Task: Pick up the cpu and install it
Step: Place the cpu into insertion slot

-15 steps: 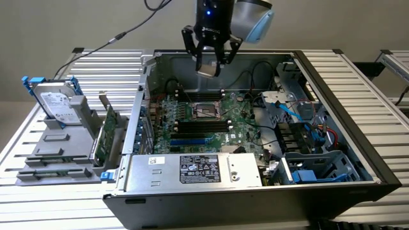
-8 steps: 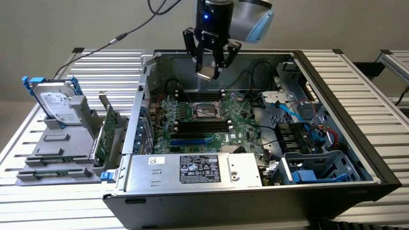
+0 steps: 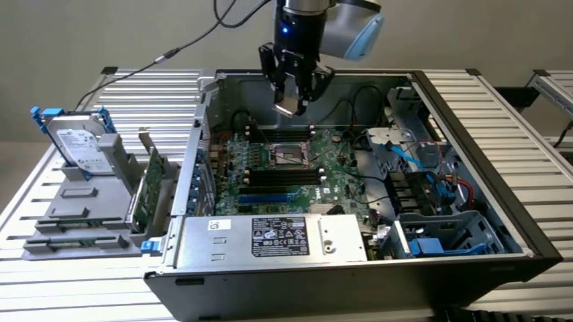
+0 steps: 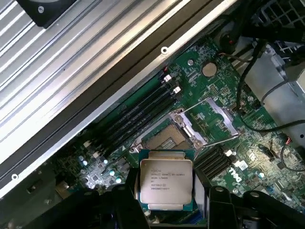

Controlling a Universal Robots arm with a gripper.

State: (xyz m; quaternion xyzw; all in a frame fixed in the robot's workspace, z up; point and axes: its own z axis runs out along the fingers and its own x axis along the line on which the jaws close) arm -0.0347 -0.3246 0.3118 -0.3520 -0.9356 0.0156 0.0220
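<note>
The cpu point(image 4: 166, 181), a small square chip with a silvery plate and printed text, sits clamped between my gripper's point(image 4: 167, 200) two black fingers point(image 4: 127, 191). In the exterior view the gripper point(image 3: 294, 102) hangs over the open computer case with the cpu point(image 3: 291, 107) at its tips, tilted, well above the motherboard. The square socket frame point(image 3: 288, 154) lies below and slightly toward the front of the case. In the wrist view the socket point(image 4: 167, 136) stands open with its metal lid point(image 4: 212, 121) swung aside, just beyond the held chip.
The case walls point(image 3: 208, 94) surround the green motherboard point(image 3: 268, 178). Black memory slots point(image 3: 282, 176) flank the socket. Cables and drive cages point(image 3: 439, 194) crowd the exterior view's right. A power supply point(image 3: 268, 238) sits in front. A hard drive point(image 3: 79, 144) stands outside at the left.
</note>
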